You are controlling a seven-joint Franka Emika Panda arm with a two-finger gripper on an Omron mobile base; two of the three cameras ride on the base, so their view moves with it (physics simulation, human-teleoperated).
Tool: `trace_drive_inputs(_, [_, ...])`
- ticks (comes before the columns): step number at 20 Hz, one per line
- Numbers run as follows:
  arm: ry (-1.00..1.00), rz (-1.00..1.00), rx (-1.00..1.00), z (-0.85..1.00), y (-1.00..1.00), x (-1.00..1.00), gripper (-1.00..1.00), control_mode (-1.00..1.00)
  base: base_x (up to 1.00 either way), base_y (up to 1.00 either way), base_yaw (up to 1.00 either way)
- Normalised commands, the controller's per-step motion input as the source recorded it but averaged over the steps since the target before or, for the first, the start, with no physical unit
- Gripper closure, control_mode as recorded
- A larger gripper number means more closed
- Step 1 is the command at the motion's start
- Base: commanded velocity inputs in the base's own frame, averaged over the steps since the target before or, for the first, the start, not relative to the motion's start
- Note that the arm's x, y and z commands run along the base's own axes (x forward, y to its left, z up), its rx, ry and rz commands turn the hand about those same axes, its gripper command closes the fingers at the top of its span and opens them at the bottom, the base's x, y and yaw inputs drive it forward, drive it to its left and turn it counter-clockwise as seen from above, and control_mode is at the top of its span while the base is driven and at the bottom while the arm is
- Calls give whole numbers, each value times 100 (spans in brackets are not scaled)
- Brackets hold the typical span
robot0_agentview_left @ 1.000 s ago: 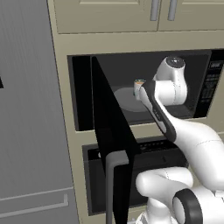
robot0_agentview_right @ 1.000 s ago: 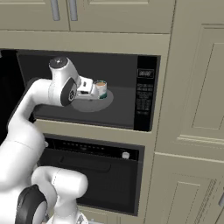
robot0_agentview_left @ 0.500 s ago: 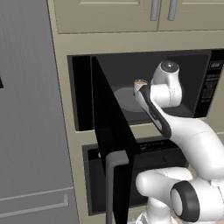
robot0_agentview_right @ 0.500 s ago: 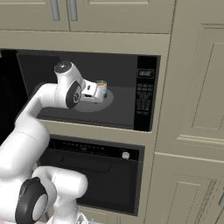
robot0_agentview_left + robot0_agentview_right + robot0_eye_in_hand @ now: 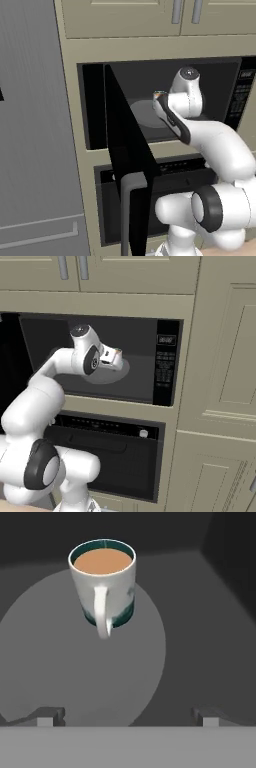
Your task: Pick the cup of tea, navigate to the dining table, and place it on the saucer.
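Though the arm's wrist hides most of it in both base views, the cup (image 5: pixel 103 582) stands plain at the hand view's upper middle: whitish with teal inside the rim, brown tea to the brim, handle facing the camera. It sits upright on the microwave (image 5: pixel 165 361) turntable (image 5: pixel 75 662). At the bottom corners the gripper (image 5: pixel 127 716) has its jaws spread wide, released, short of the cup.

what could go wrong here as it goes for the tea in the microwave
1. The cup of tea is filled near its rim, so a tilted or jerky lift could spill it.
2. Its handle points at the open pincer; closing on it alone may twist the cup.
3. The open microwave door stands beside the arm, which could clip it while backing out.
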Motion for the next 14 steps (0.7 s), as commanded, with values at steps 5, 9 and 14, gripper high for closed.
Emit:
trace_drive_inputs(5, [0,2,0,-4,0,36,-100,-100,0,0,0])
trace_drive_inputs(9, [0,4,0,-11,4,45,-100,-100,0,0,0])
trace_drive_inputs(14, [0,1,0,-27,0,17,-100,-100,0,0,0])
